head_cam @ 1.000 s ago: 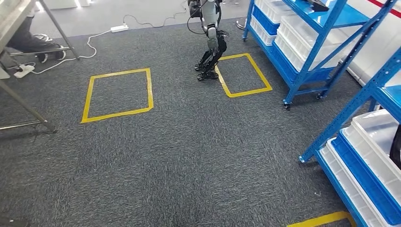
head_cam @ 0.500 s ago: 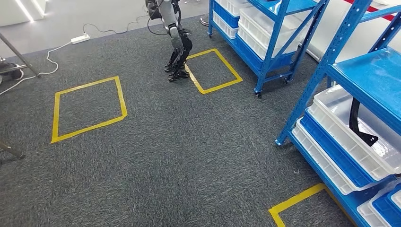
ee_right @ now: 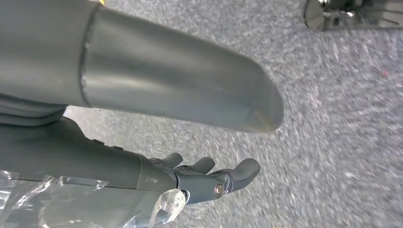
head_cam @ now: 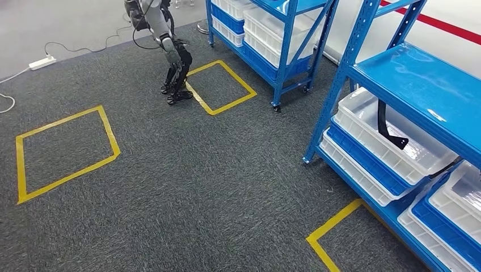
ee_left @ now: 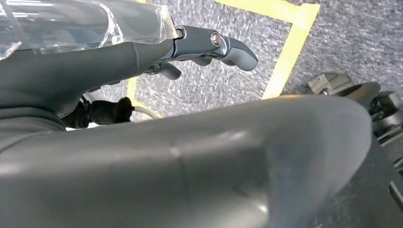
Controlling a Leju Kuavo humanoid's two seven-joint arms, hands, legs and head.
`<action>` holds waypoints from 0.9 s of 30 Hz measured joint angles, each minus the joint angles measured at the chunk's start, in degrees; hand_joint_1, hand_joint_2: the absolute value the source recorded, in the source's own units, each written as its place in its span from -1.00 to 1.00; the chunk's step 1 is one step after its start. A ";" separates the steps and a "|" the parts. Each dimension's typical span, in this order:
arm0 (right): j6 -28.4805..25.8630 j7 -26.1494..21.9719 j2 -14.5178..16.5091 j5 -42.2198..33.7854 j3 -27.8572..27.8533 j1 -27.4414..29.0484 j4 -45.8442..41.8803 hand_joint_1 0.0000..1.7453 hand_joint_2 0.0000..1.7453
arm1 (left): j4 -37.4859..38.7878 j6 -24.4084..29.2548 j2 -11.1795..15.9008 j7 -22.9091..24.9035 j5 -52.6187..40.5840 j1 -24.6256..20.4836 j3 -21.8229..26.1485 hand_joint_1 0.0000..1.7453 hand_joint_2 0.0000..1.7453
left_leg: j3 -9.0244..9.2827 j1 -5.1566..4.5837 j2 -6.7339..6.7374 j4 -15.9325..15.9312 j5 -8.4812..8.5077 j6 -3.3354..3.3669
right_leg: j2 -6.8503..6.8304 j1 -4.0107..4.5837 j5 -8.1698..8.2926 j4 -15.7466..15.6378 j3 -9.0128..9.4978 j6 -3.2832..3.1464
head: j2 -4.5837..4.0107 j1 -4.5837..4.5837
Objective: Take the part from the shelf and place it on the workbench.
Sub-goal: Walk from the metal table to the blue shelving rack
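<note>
The part (head_cam: 390,128) is a thin, bent black piece lying in a white bin (head_cam: 363,107) on a lower level of the near blue shelf (head_cam: 408,73), at the right of the head view. My left hand (ee_left: 142,61) hangs over grey carpet and yellow tape, fingers (ee_left: 228,45) loosely extended, holding nothing. My right hand (ee_right: 142,175) also hangs over carpet with its fingers (ee_right: 237,173) apart and nothing in them. Both hands are far from the shelf.
Another humanoid robot (head_cam: 170,62) stands beside a yellow taped square (head_cam: 218,85) at the back. A second blue shelf (head_cam: 272,39) with white bins stands behind it. A yellow square (head_cam: 62,147) lies at the left, and a tape corner (head_cam: 334,226) near the shelf foot.
The camera has swung to the right, so the whole scene has slid left. The near shelf, its white bin and the black part have come further into the picture.
</note>
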 joint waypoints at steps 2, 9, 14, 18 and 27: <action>0.02 0.01 -0.03 -0.05 0.01 -0.04 0.01 -1.00 -1.00 | 0.00 0.02 0.00 0.42 0.00 0.02 0.00 -1.00 -1.00 | -0.10 0.03 1.22 -0.25 0.35 0.77 | -2.98 -0.01 -2.85 4.37 -1.94 0.41 | 0.01 0.11; 0.75 1.47 -0.07 -0.25 0.04 -0.26 0.01 -1.00 -1.00 | 0.00 0.04 0.01 0.53 0.01 0.46 0.00 -1.00 -1.00 | -0.25 -0.51 6.28 -0.20 0.24 0.96 | -6.82 -0.03 -3.69 7.48 -1.81 0.74 | 0.00 0.21; 1.22 2.12 -0.28 -0.07 0.04 -0.20 0.01 -1.00 -1.00 | 0.00 0.04 0.01 -0.45 0.03 0.21 0.00 -1.00 -1.00 | 0.10 -0.89 8.79 -0.03 -0.20 -0.32 | -8.07 0.75 -1.07 -0.47 1.77 -1.15 | 0.01 0.11; 1.22 2.37 -0.22 0.58 0.37 -0.39 0.01 -1.00 -1.00 | 0.00 0.02 0.01 -0.87 0.16 0.00 0.14 -1.00 -1.00 | -2.82 -0.21 5.06 7.85 -5.09 -1.71 | -5.99 0.28 -0.31 -0.87 1.57 -2.43 | 0.00 -0.10; -0.13 0.81 0.13 0.57 0.95 -0.51 0.01 -1.00 -1.00 | 0.00 -0.01 0.04 -0.32 0.11 0.22 0.63 -1.00 -1.00 | 0.47 -0.03 -1.42 0.10 -0.30 -1.15 | 0.06 0.40 0.42 -0.64 0.85 -1.65 | 0.00 -0.20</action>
